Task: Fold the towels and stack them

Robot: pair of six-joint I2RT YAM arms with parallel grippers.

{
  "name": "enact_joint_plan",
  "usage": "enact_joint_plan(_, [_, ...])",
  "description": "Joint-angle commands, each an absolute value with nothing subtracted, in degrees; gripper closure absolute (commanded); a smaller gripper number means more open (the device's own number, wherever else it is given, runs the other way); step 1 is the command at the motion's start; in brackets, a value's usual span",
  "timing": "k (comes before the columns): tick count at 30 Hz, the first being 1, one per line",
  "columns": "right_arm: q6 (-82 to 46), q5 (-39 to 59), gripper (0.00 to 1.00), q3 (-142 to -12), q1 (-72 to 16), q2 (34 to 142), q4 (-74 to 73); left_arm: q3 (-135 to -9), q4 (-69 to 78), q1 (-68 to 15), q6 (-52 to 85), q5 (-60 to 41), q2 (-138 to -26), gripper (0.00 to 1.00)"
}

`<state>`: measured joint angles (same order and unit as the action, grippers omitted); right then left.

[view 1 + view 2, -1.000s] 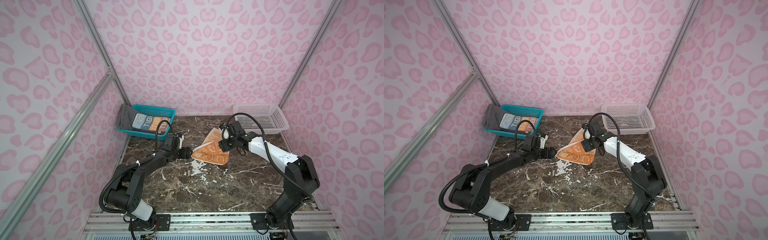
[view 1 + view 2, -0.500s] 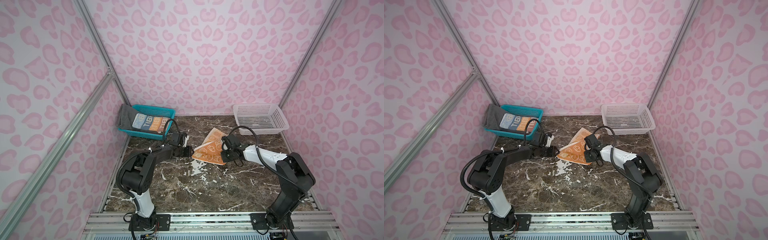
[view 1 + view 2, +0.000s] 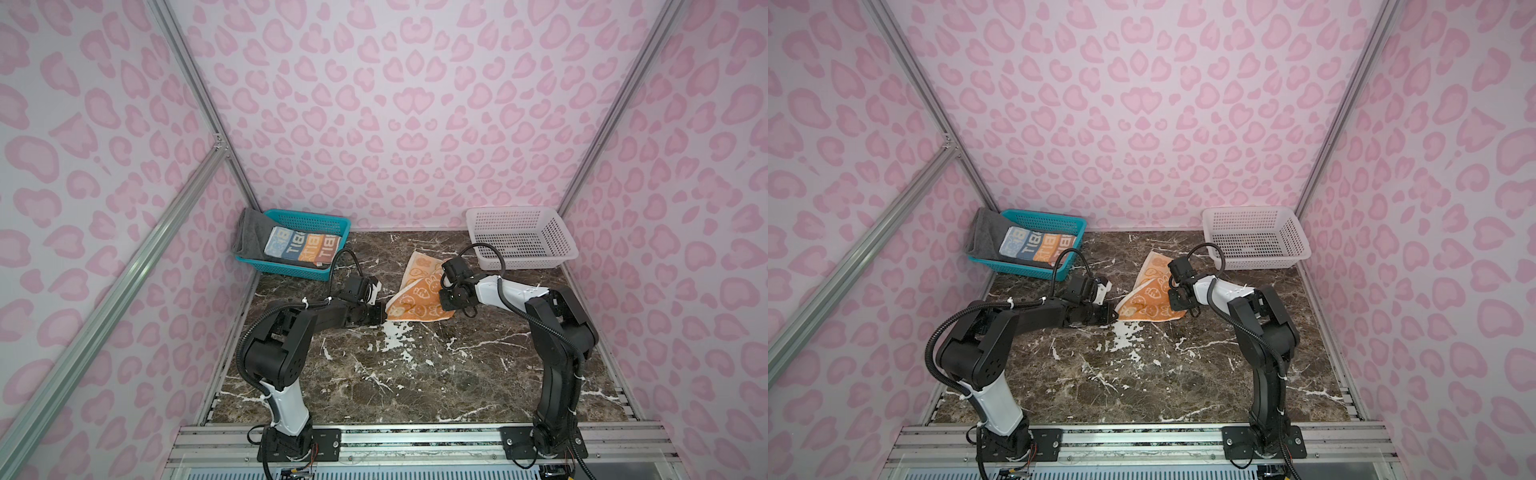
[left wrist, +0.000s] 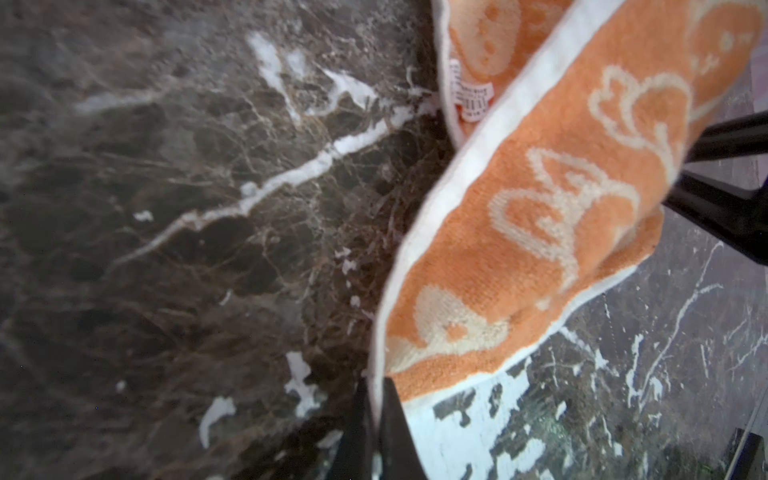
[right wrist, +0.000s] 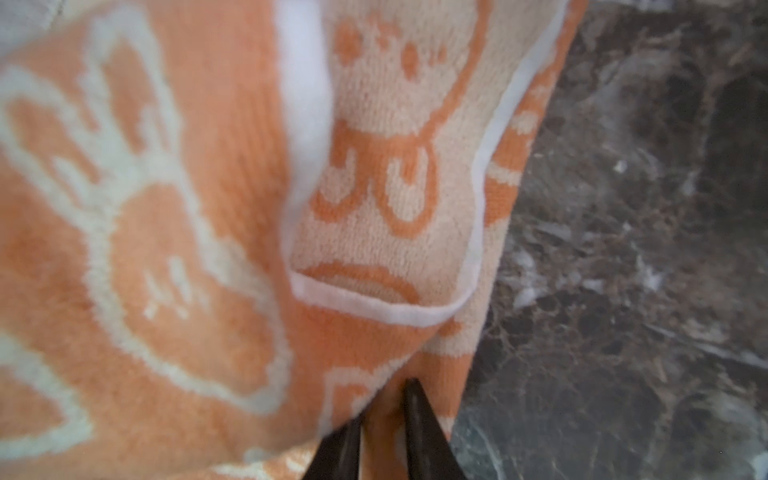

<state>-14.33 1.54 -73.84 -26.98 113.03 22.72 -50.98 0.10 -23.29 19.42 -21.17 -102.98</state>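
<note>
An orange towel (image 3: 415,296) (image 3: 1148,297) with white cartoon faces lies crumpled on the marble table, mid-back in both top views. My left gripper (image 3: 380,318) (image 3: 1112,314) is shut on its near left corner; in the left wrist view the left gripper (image 4: 374,386) pinches the white hem of the orange towel (image 4: 519,232). My right gripper (image 3: 446,305) (image 3: 1177,303) is part open at the cloth's right side, with a fold of the orange towel (image 5: 187,208) between the tips of the right gripper (image 5: 386,399). A multicolour lettered towel (image 3: 297,247) (image 3: 1036,245) lies folded on a dark grey towel (image 3: 247,235) (image 3: 982,235).
The two folded towels sit in a teal basket (image 3: 328,222) (image 3: 1059,218) at the back left. A white basket (image 3: 523,262) (image 3: 1258,262) stands at the back right. Dark marble tabletop (image 3: 415,374) stretches toward the front rail. Pink patterned walls enclose three sides.
The left gripper has gone from open to shut on the orange towel, the right from open to part open. The left gripper slid to its near left corner; the right dropped onto its right side.
</note>
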Motion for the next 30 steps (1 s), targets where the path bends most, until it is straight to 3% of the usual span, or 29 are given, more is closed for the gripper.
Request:
enact_joint_plan(1, [-10.87, 1.24, 0.78, -76.31, -26.92, 115.05, 24.36, -49.02, -3.65, -24.83, 20.54, -21.0, -101.75, 0.96])
enact_joint_plan(15, [-2.08, 7.74, 0.71, -93.46, -28.15, 123.4, 26.98, -49.21, -7.82, -36.47, 24.62, -15.21, -95.56, 0.94])
enact_joint_plan(19, [-1.23, 6.07, 0.63, -93.67, -28.23, 120.66, 27.47, -50.73, -9.64, -36.47, 25.36, -12.31, -92.47, 0.8])
enact_joint_plan(23, [-1.14, 4.99, 0.51, -91.17, -28.33, 116.14, 26.81, -52.59, -12.57, -36.41, 24.92, -9.48, -88.57, 0.59])
enact_joint_plan(26, [-1.32, 6.39, 0.49, -90.08, -29.19, 113.66, 26.49, -53.16, -12.99, -35.96, 25.13, -8.54, -85.46, 0.47])
enact_joint_plan(30, [-0.98, 8.52, 0.48, -91.55, -32.0, 113.65, 26.38, -52.92, -12.76, -33.86, 26.29, -8.27, -81.18, 0.38])
